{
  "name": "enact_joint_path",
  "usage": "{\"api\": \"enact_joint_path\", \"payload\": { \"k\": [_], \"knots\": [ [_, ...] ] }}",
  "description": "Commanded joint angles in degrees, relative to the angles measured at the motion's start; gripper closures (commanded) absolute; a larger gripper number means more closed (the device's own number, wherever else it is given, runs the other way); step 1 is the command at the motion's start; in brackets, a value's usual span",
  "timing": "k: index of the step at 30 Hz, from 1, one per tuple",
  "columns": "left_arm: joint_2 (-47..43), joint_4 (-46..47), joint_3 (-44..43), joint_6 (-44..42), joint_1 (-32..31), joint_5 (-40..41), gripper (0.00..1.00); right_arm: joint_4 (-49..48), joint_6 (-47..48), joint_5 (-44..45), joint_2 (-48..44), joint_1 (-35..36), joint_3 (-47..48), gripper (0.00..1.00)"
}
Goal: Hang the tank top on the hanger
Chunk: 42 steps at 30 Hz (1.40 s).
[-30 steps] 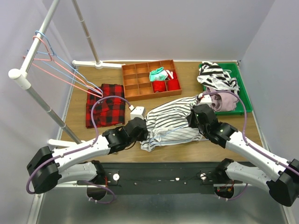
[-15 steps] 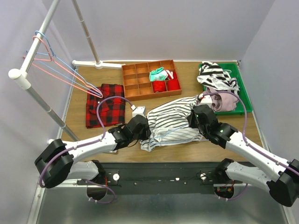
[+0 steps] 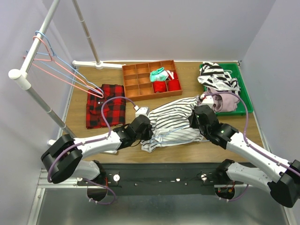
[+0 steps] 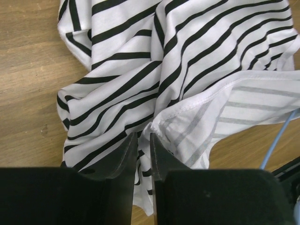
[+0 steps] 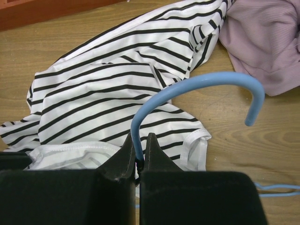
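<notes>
The tank top (image 3: 171,121), white with thin black stripes, lies crumpled on the wooden table at centre. It also shows in the left wrist view (image 4: 187,51) and the right wrist view (image 5: 108,98). The light-blue hanger (image 5: 197,86) lies partly inside the top, with its hook sticking out over the table; a bit of its wire shows in the top view (image 3: 164,133) and in the left wrist view (image 4: 276,140). My right gripper (image 5: 140,138) is shut on the hanger's neck, at the top's right side (image 3: 199,117). My left gripper (image 4: 144,137) pinches the top's white hem at its lower left (image 3: 143,129).
A red-black plaid shirt (image 3: 106,111) lies at left. An orange divided tray (image 3: 136,82) stands behind. A green bin (image 3: 244,101) at right holds a broad-striped garment (image 3: 216,77) and a mauve one (image 3: 227,101). Pink-red hangers (image 3: 61,70) hang on the rack (image 3: 35,40).
My left arm has reached farther right and its gripper has come onto the tank top's lower left hem. The right gripper has stayed on the hanger.
</notes>
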<state>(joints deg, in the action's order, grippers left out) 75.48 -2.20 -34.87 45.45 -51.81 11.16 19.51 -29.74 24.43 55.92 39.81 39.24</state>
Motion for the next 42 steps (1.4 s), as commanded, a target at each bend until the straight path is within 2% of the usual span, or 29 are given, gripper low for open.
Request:
{"api": "enact_joint_path", "payload": {
  "k": [1,2,3,4,10,16,28,33,42],
  "knots": [
    [-2.18,5.01,0.86,-0.63,0.31,-1.31,0.83,2.73,-3.92,3.69,0.85,0.44,-0.84,0.99],
    [-2.53,5.01,0.95,-1.06,0.39,-1.58,0.86,3.16,-4.19,4.05,0.94,0.53,-0.57,0.99],
    [-2.62,4.57,0.77,-1.24,0.48,-1.66,0.94,3.17,-4.36,4.49,1.03,0.44,-0.40,0.99],
    [-2.62,4.48,0.68,-1.42,0.66,-1.67,0.96,3.34,-4.54,4.84,1.12,0.44,-0.22,0.99],
    [-2.18,3.78,0.51,-2.65,0.84,-2.10,0.99,3.70,-4.63,5.19,1.29,0.44,0.04,0.99],
    [-2.79,2.64,0.33,-2.39,0.92,-0.88,1.00,4.92,-5.68,7.39,1.74,0.44,0.39,0.99],
    [-17.03,-6.59,3.06,-1.68,0.92,0.09,1.00,8.00,-8.76,13.54,2.79,0.44,2.50,0.99],
    [-19.49,-8.78,0.08,-3.17,0.75,-3.59,1.00,8.09,-8.50,14.94,4.89,0.44,4.43,0.99],
    [-19.15,-13.27,-8.10,-6.95,0.66,-4.39,1.00,7.74,-5.86,18.28,7.62,1.49,10.58,0.99]
  ]
}}
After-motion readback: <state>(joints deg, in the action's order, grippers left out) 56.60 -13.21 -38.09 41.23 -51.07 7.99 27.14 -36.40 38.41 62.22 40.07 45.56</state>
